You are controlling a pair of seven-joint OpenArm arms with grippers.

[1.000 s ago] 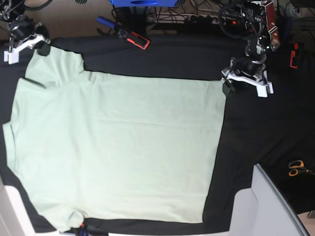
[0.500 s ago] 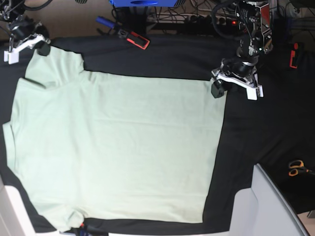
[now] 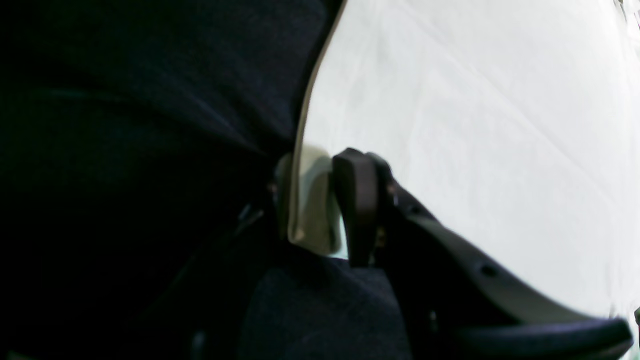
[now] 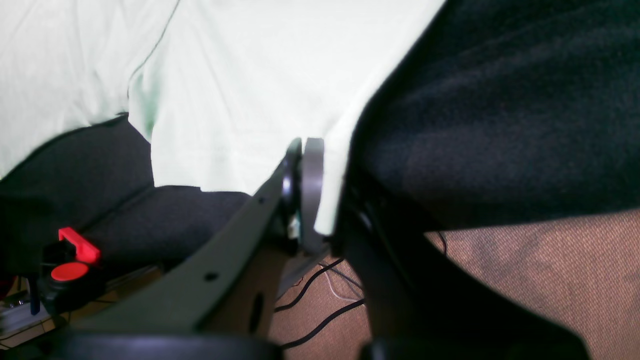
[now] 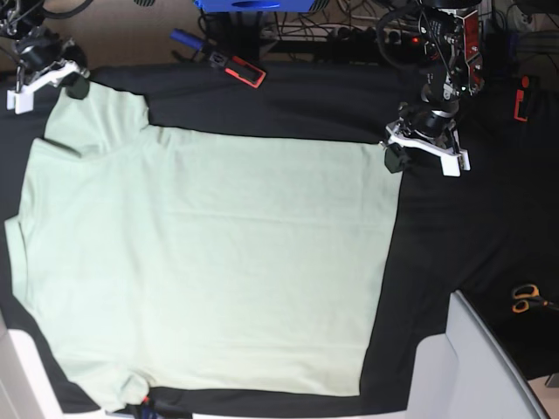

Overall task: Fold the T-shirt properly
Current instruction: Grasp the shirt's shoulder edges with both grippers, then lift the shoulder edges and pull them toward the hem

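The pale mint T-shirt [image 5: 210,262] lies flat on the black tablecloth [image 5: 437,236]. My left gripper [image 5: 390,157] sits at the shirt's far right hem corner. In the left wrist view its gripper [image 3: 312,205] straddles that corner of the T-shirt [image 3: 475,125], with the jaws a narrow gap apart and the fabric between them. My right gripper [image 5: 74,83] is at the far left sleeve. In the right wrist view the gripper [image 4: 320,200] is shut on the edge of the T-shirt [image 4: 240,75].
A red and black tool [image 5: 238,68] lies at the back of the table. Orange-handled scissors [image 5: 524,298] lie at the right edge. A grey-white panel [image 5: 472,367] rises at the front right. Cables [image 4: 320,295] run across the floor below the table's edge.
My left gripper has shifted left onto the shirt's hem corner and its jaws have narrowed around it. The right gripper and the shirt have stayed put.
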